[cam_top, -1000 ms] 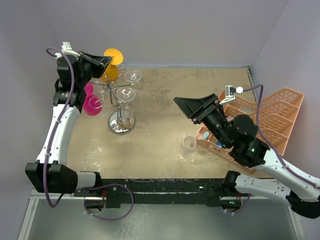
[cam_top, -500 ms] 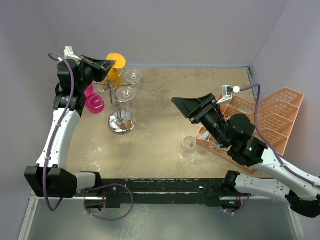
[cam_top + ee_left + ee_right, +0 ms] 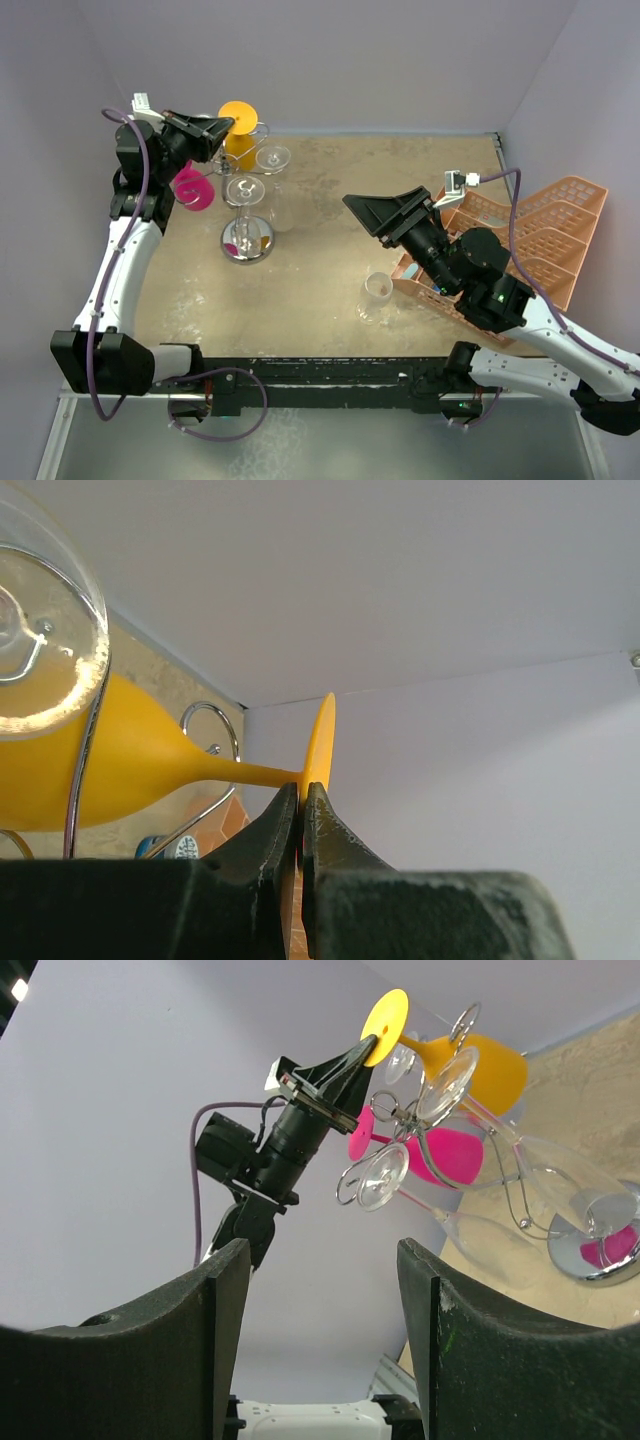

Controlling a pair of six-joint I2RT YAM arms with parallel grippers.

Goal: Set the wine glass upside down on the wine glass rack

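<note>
The orange wine glass [image 3: 240,146] hangs bowl-down at the top of the chrome wine glass rack [image 3: 246,243] at the back left. My left gripper [image 3: 218,127] is shut on the rim of its round foot [image 3: 322,742], with the stem and bowl [image 3: 120,770] reaching into the rack's scroll arms [image 3: 210,720]. The right wrist view shows the same grip from the side, the left gripper [image 3: 352,1058] on the foot. My right gripper [image 3: 375,214] hovers mid-table on the right, open and empty [image 3: 322,1252].
A pink glass [image 3: 193,187] and three clear glasses [image 3: 272,157] hang on the rack. Another clear glass [image 3: 378,287] stands on the table beside the peach crate [image 3: 540,235] at the right. Walls close the back and both sides.
My left gripper has carried the orange glass a little right, over the rack's top. The hanging pink and clear glasses have shifted. The right arm has barely moved.
</note>
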